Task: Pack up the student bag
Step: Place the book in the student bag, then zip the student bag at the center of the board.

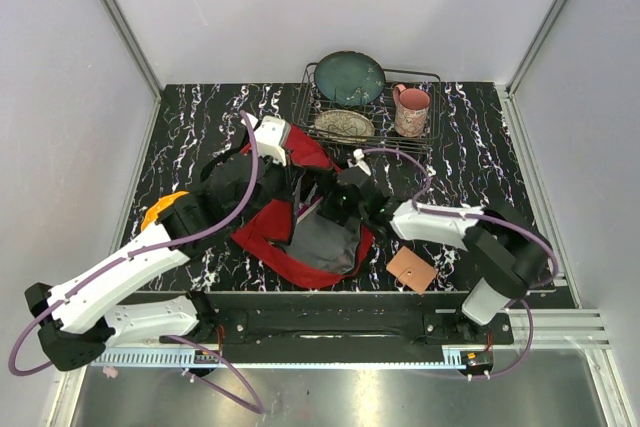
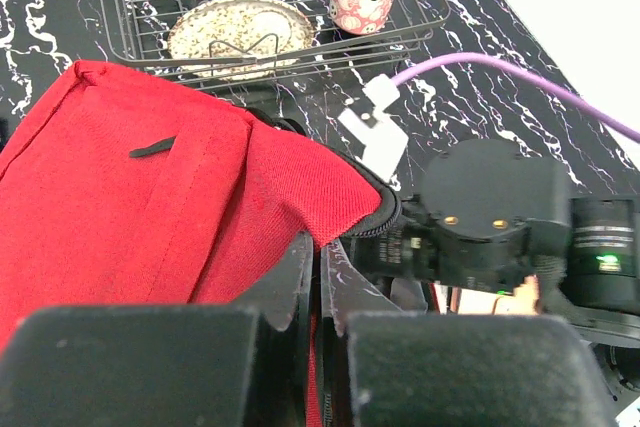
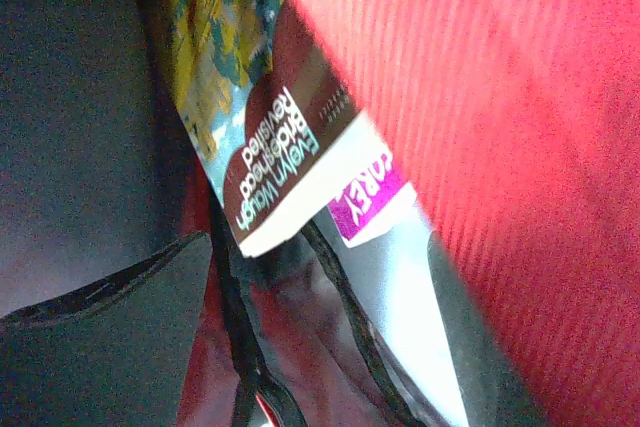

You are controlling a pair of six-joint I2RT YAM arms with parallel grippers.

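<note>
1. The left jaws are pressed together, their black fingers [image 2: 297, 277] pinching the black-zippered rim of the large soft red fabric backpack [image 2: 150, 207]. The right jaws stand apart deep in the bag's mouth. Nothing that shows is clamped between them.
2. The backpack lies slumped in the middle of the black, white-veined marble-patterned desk [image 1: 200, 127]. Its long axis runs from far left to near right. The left jaws grip it near its middle, and its grey-lined opening faces the right arm.
3. The right wrist view shows the inside of the bag. A paperback with a brown spine reading "Evelyn Waugh, Brideshead Revisited" [image 3: 285, 172] lies against a white-and-magenta book [image 3: 370, 202]. Red cloth is above them and thin black cords run below.
4. A flat brown square pad [image 1: 412, 269] lies on the desk just beside the bag's near-right corner, close to the right arm's base. An orange object [image 1: 160, 212] shows on the left, partly behind the left arm. I cannot tell what it is.
5. A black wire dish rack [image 1: 435, 77] stands behind the bag. It holds a round teal plate [image 1: 350, 77], a speckled beige plate [image 1: 343, 125] and a pink patterned mug [image 1: 411, 110].
6. My judgement is that the books are in and released. The coming move turns on the mouth facing right: the right arm is nearer both the opening and the brown pad. It should back out along the bag's long axis while the left jaws hold the rim up.
</note>
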